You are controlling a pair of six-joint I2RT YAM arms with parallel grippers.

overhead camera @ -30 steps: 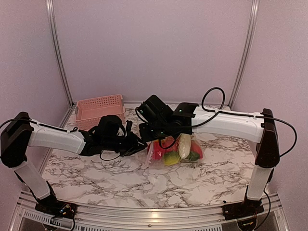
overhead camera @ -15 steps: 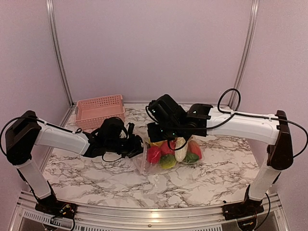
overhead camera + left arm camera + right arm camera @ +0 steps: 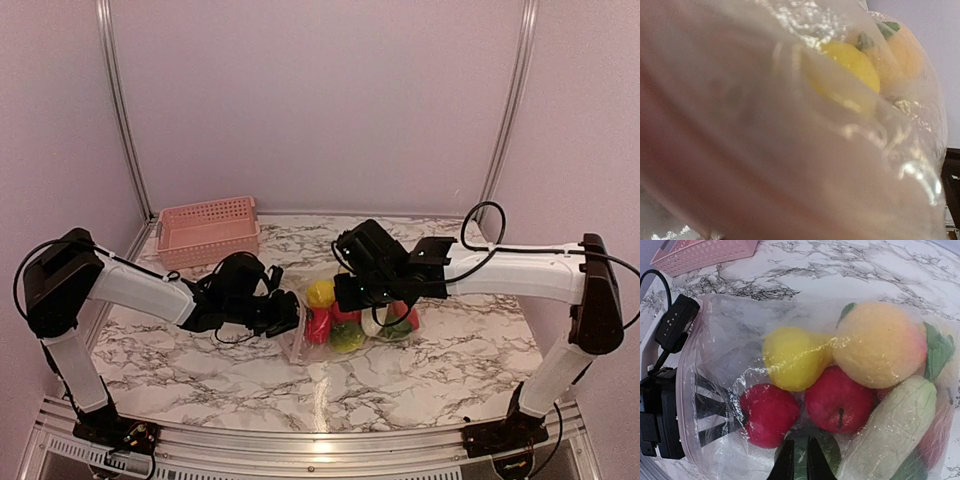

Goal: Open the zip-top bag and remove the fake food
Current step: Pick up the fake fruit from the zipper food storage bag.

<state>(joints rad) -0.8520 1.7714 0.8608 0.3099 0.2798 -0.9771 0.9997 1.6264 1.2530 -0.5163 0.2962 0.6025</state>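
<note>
Still the opening step, I'd say: left gripper (image 3: 284, 312) part-open at the mouth of the zip-top bag (image 3: 725, 340), right gripper (image 3: 797, 460) nearly closed over its film; next, spread it wider.

Close blur of zip-top bag (image 3: 765, 150) across left wrist view; pink basket (image 3: 705, 252) mostly beyond right wrist view's edge

Crinkly clear plastic bag (image 3: 720, 340), glossy marble-look table (image 3: 250, 380)

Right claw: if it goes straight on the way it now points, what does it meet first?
The zip-top bag: the tips of the right claw sit right at its clear film. Behind the film comes a dark green toy, then probably the red apple; depth is unclear.
</note>
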